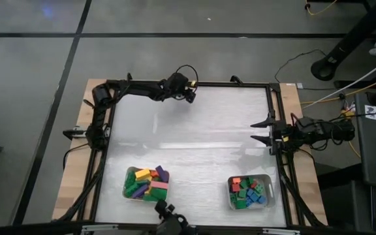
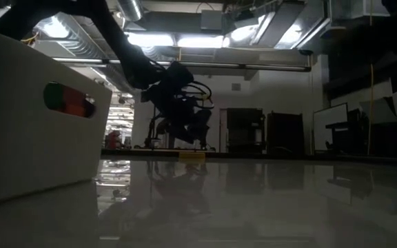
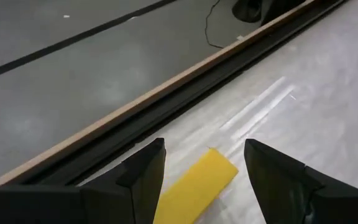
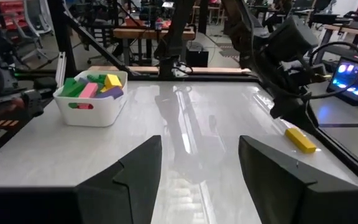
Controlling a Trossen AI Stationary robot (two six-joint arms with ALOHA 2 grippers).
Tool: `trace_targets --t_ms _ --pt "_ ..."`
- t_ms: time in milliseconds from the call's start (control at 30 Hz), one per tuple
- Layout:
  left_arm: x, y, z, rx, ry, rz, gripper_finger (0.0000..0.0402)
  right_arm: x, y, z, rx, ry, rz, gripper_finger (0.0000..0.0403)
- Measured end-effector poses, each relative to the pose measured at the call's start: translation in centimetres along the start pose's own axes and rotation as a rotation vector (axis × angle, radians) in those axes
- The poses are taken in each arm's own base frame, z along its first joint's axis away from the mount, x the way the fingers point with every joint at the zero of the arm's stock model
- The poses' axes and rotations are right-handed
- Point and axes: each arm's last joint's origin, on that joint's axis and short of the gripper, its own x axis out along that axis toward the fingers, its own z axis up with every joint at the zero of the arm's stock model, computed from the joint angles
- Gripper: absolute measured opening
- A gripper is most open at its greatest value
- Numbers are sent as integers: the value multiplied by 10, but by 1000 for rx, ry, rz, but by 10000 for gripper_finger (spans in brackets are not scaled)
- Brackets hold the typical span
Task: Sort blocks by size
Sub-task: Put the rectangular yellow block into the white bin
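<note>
Upper centre: left gripper [image 3: 204,165], jaws open, hovers above a yellow block [image 3: 196,186]; closing and lifting likely come next.

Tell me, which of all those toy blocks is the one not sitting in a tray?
The long yellow block, lying alone on the table by its far edge, below the open fingers of the left gripper. Every other block sits in a tray.
</note>
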Motion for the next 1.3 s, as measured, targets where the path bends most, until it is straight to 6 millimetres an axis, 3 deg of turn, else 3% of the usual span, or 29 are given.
trace_targets --t_ms 167,400,567,1300 --pt "1 7 5 -20 39 -18 208 1 0 0 -2 7 -1 214" --pt "-3 18 4 -7 256 43 208 1 0 0 -2 7 -1 214" --pt "-3 25 4 -24 264 63 206 1 0 0 -2 7 -1 214" --pt "-10 26 -5 -31 392 92 130 1 0 0 -2 7 -1 214"
